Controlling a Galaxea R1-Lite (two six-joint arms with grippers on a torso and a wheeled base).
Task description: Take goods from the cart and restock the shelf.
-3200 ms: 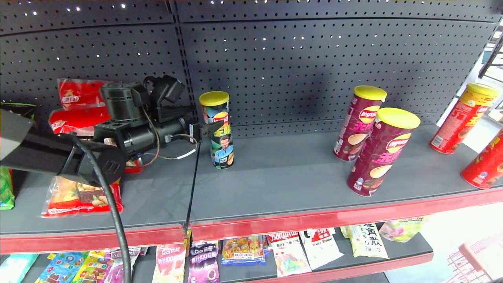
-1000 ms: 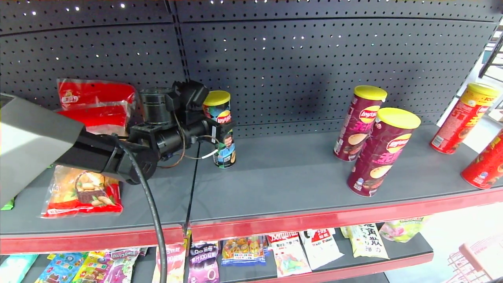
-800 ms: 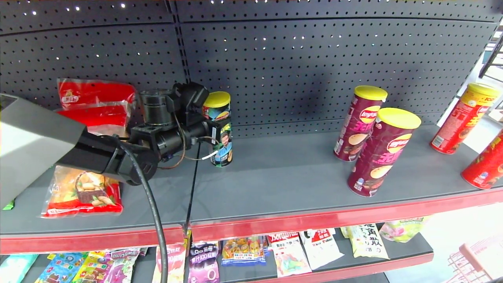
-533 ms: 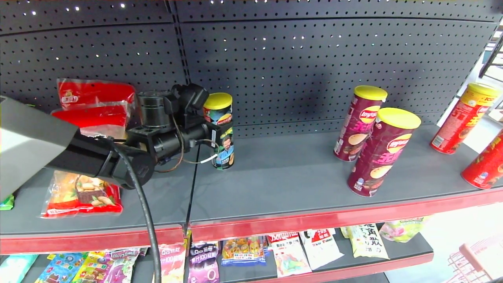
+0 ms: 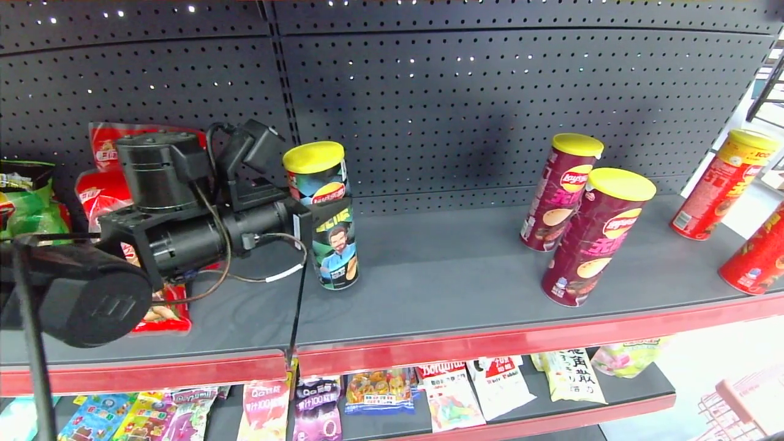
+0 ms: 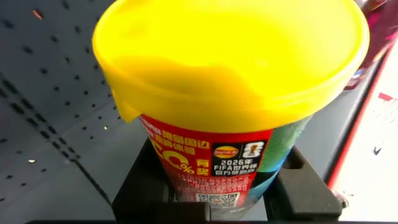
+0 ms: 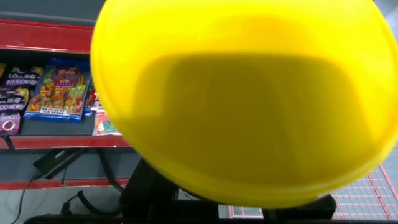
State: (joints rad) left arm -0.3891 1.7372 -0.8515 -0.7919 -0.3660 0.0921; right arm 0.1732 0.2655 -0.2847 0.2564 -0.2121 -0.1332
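So the left gripper (image 5: 324, 215) has its fingers (image 6: 305, 190) clamped on the can (image 5: 334, 257), the one with the yellow lid (image 5: 313, 156) and a cartoon guy on the side. It's grabbing around the upper middle of the body, below the lid. In the left wrist view you can see a black finger on each side of the can (image 6: 211, 155), both pressed against it, with the lid sticking out above them. The can is upright, over the left half of the shelf (image 5: 465, 288), just beside the seam between the two shelf boards and roughly midway between the pegboard back and the red front edge. Honestly can't tell if its bottom is touching the shelf or hanging just above it.

The right gripper (image 7: 224, 214) is gripping a second can (image 7: 242, 99) too. Its yellow lid is right up against the wrist camera and hides the fingers, with the pink cart (image 7: 367, 199) below it.

Other stuff: two maroon cans (image 5: 558, 193) (image 5: 594, 239) stand toward the shelf's right side, red cans (image 5: 719, 184) at the far right end, red snack bags (image 5: 107, 190) at the back left corner.
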